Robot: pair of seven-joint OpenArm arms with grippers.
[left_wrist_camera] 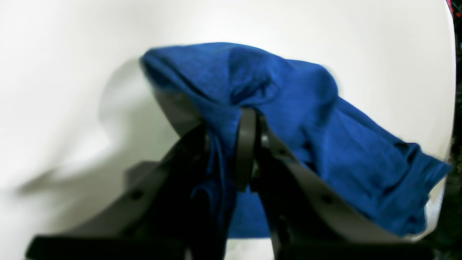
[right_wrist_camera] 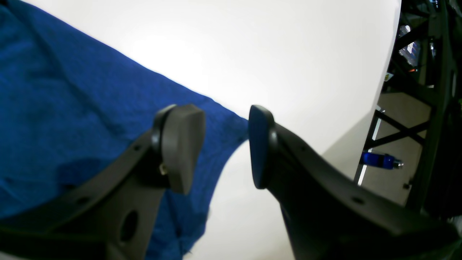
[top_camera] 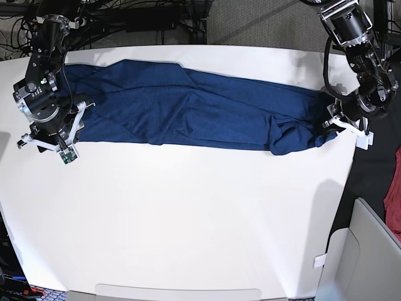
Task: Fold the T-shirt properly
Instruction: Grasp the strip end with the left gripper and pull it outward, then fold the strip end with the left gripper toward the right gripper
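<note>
The T-shirt (top_camera: 188,110) is dark blue and lies stretched in a long, wrinkled band across the far half of the white table (top_camera: 188,213). At its right end in the base view, my left gripper (top_camera: 330,123) is shut on a bunched fold. The left wrist view shows that fold of the T-shirt (left_wrist_camera: 288,108) pinched between the black fingers of the left gripper (left_wrist_camera: 220,126) and lifted off the table. At the shirt's left end my right gripper (top_camera: 74,123) stands open. In the right wrist view the right gripper (right_wrist_camera: 220,144) straddles the T-shirt (right_wrist_camera: 72,108) edge, with nothing gripped.
A red cloth (top_camera: 395,188) hangs beyond the table's right edge. Cables and dark frames sit behind the table's far edge. In the right wrist view the table edge (right_wrist_camera: 375,108) is close, with a black frame (right_wrist_camera: 426,90) past it.
</note>
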